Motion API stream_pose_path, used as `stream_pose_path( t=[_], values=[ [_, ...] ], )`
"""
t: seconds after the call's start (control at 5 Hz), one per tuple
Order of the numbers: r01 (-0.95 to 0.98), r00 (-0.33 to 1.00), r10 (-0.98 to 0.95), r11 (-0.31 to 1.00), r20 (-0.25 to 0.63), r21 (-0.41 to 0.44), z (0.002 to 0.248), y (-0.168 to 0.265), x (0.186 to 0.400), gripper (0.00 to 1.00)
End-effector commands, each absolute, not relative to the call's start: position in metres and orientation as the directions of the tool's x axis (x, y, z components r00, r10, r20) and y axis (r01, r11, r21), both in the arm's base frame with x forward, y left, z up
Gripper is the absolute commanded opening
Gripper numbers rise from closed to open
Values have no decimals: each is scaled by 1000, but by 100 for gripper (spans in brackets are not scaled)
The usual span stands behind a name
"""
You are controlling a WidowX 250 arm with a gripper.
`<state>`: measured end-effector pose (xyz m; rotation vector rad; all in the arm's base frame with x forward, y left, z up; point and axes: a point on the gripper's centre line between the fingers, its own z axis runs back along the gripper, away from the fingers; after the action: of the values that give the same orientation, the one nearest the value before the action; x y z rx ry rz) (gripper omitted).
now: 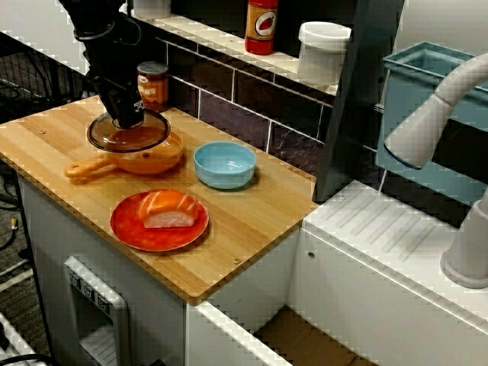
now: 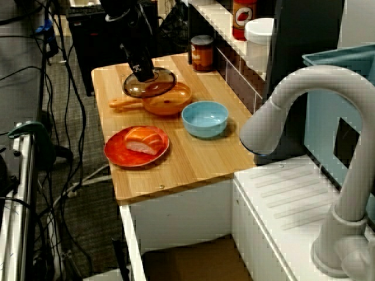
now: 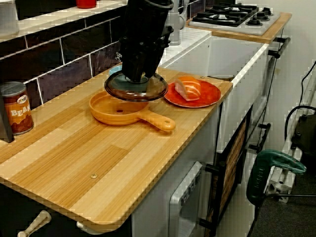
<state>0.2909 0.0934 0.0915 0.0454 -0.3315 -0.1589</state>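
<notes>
My black gripper (image 1: 128, 118) is shut on the knob of a round smoked-glass lid (image 1: 126, 136). The fingertips are hidden by the gripper's body. In the view from the counter's end, the lid (image 3: 137, 89) hangs roughly level a little above an orange pan (image 3: 116, 112) and covers the pan's far part. The gripper (image 3: 134, 78) comes down onto it at a slight tilt. The pan's handle (image 3: 158, 122) points toward the counter's front edge. From the sink side, the lid (image 2: 149, 85) overlaps the pan (image 2: 169, 100) at its far rim, under the gripper (image 2: 143, 75).
A blue bowl (image 1: 224, 164) sits to the right of the pan. A red plate (image 1: 126, 226) with a piece of salmon sushi (image 1: 168, 210) lies near the front edge. A bean can (image 1: 152, 84) stands by the tiled wall. A sink and faucet (image 2: 304, 111) lie beyond the wooden counter (image 1: 252, 221).
</notes>
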Motion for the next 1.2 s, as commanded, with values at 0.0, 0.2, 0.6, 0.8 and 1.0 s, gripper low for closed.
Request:
stream_pose_path(
  t=[0.0, 0.2, 0.6, 0.8, 1.0],
  values=[
    [140, 923, -165, 986, 348, 94, 102, 104, 295, 0],
    [135, 926, -163, 985, 341, 103, 97, 104, 300, 0],
    [122, 932, -156, 985, 328, 121, 88, 106, 309, 0],
    [118, 934, -152, 985, 322, 124, 85, 107, 312, 0],
    [114, 937, -148, 986, 316, 124, 83, 108, 314, 0]
  ],
)
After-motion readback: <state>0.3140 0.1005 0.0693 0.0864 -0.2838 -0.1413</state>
